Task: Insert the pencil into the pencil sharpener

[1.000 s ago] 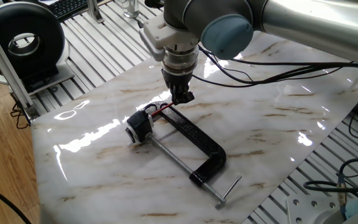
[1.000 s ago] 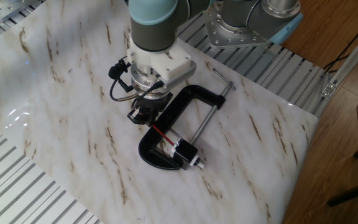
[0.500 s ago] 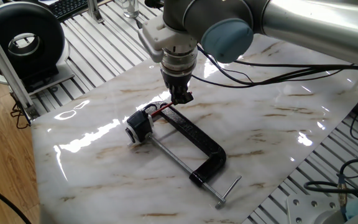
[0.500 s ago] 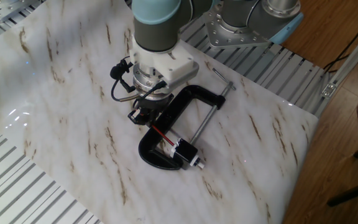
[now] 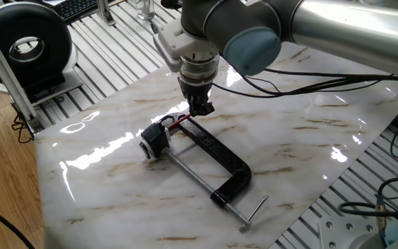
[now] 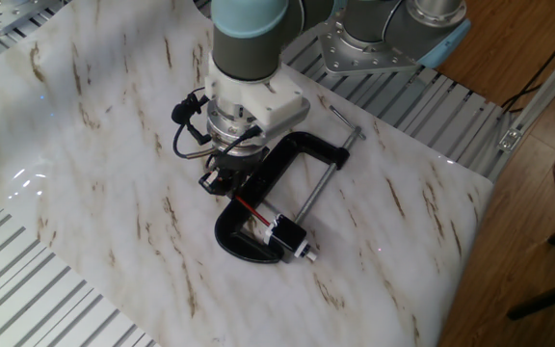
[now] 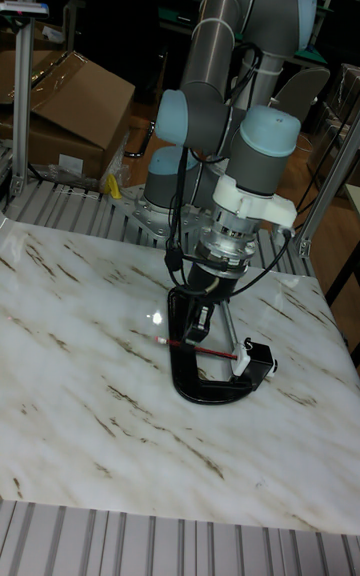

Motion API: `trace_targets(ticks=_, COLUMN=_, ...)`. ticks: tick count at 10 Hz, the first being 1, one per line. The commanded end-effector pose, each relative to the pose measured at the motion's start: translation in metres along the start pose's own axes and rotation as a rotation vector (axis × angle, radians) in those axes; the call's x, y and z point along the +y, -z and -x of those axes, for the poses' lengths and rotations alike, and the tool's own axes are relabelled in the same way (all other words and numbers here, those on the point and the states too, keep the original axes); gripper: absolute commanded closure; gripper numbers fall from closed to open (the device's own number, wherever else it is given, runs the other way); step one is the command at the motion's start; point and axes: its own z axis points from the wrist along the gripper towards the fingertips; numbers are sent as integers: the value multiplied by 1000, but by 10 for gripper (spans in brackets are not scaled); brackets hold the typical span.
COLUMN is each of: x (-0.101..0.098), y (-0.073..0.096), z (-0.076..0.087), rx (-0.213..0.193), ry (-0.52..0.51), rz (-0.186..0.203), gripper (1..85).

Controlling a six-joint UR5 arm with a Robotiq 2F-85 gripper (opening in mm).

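Bearing the load: the marble bench (image 5: 309, 138) carries the clamp, the pencil sharpener and the pencil, all close together under the tool
Arm: the arm (image 7: 250, 16) reaches down over the clamp, with its wrist cables hanging close to the clamp's frame; a snag there could drag the whole cluster
Clamp: the black clamp (image 5: 213, 149) lies flat, with the sharpener held between its screw and fixed jaw; it looks loose on the bench, so a sideways push may slide it and take the sharpener with it
Jaws: low over the clamp, above the pencil's middle; I cannot tell whether they are released or pinching the pencil, since the dark tips hide the contact
Pencil sharpener: the pencil sharpener (image 5: 154, 140) sits against the clamp, pale face outward; clamped, it should resist an axial push
Pencil: the pencil (image 7: 200, 347) lies across the clamp's frame, one end at the sharpener, the other free over the bench; whether the tip is seated is too small to tell
Main risk: a push off the hole's axis would likely bend or jam the thin pencil, or lever it off the frame
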Motion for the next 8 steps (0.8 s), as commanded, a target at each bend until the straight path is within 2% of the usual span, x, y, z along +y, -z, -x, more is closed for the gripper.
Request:
trace_targets(ticks=1, x=-10, y=0, z=-17, rx=52, ry=51, rz=-31, gripper=483)
trace_targets(ticks=2, x=-18, y=1, z=-18, rx=64, ry=98, rz=-34, gripper=330)
trace_targets(ticks=4, x=-19, y=3, z=-21, rx=78, ry=97, rz=-23, gripper=300)
trace_targets(ticks=6, x=-18, y=9, z=-31, rx=103, ry=101, rz=-15, gripper=267)
trace_targets(ticks=8, x=-17, y=13, z=-36, rx=92, ry=101, rz=5, gripper=253)
